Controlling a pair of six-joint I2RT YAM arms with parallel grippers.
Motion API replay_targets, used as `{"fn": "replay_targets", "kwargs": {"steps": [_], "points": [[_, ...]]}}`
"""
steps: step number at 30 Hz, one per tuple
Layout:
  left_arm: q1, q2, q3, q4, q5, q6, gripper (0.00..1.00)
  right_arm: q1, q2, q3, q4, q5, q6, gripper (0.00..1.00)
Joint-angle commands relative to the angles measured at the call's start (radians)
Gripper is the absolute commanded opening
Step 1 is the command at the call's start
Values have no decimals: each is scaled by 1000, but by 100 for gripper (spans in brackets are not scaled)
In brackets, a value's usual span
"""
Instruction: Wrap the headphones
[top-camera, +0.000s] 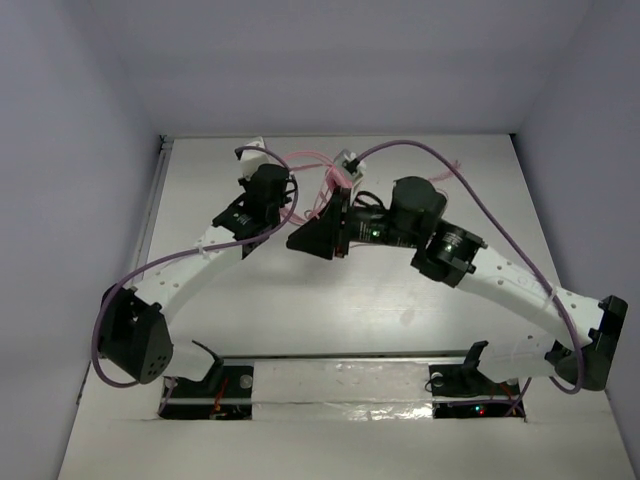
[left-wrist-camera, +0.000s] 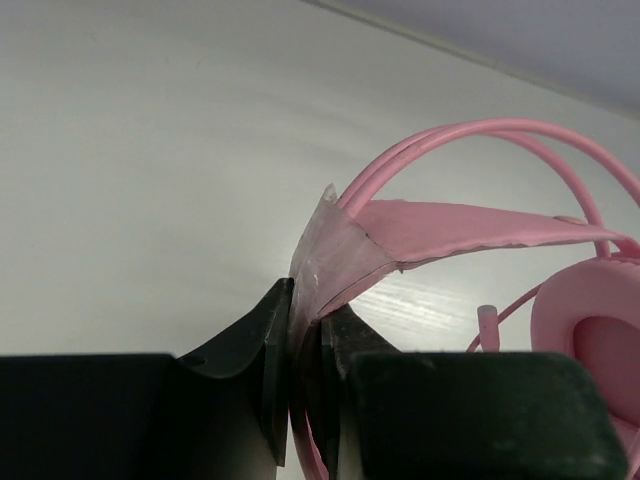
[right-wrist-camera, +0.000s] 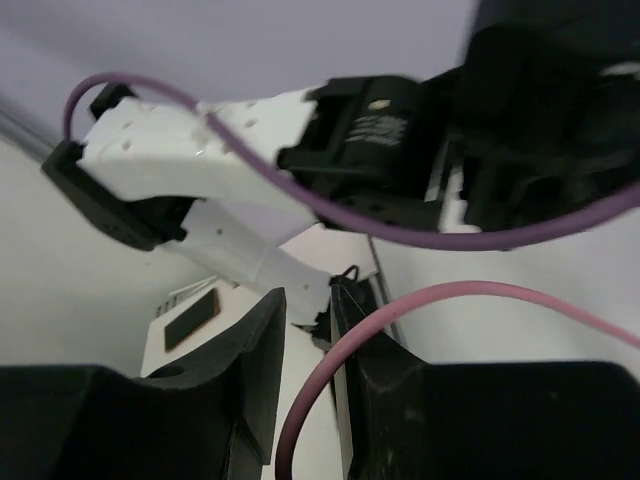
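Headphones (top-camera: 305, 158) are held up above the far part of the table (top-camera: 400, 300), between both arms. Left gripper (left-wrist-camera: 305, 300) is clamped on the headband (left-wrist-camera: 480, 135); we judge this anchors it for winding. The cable (right-wrist-camera: 335, 355) threads the narrow gap of the right gripper (right-wrist-camera: 308, 300); pinched or loose, we cannot tell.

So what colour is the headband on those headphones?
Pink; the headband shows best in the left wrist view.

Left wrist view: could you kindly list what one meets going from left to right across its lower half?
A dark finger → clear-wrapped headband end, pinched between the fingers → second dark finger → short pink stub → padded ear cup.
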Motion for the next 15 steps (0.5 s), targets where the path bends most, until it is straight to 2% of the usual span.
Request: {"fn": "replay_targets", "kwargs": {"steps": [1, 6, 10, 13, 15], "points": [[0, -119, -18, 119, 16, 25, 0, -73, 6, 53, -162, 41, -61, 30], [0, -171, -44, 80, 88, 93, 0, -216, 6, 59, -229, 27, -89, 30], [0, -203, -36, 43, 180, 122, 0, -272, 6, 41, -226, 88, -103, 27], [0, -223, -31, -6, 219, 136, 0, -311, -20, -6, -157, 94, -70, 23], [0, -228, -24, -33, 233, 158, 0, -311, -24, -9, -188, 160, -96, 23]]}}
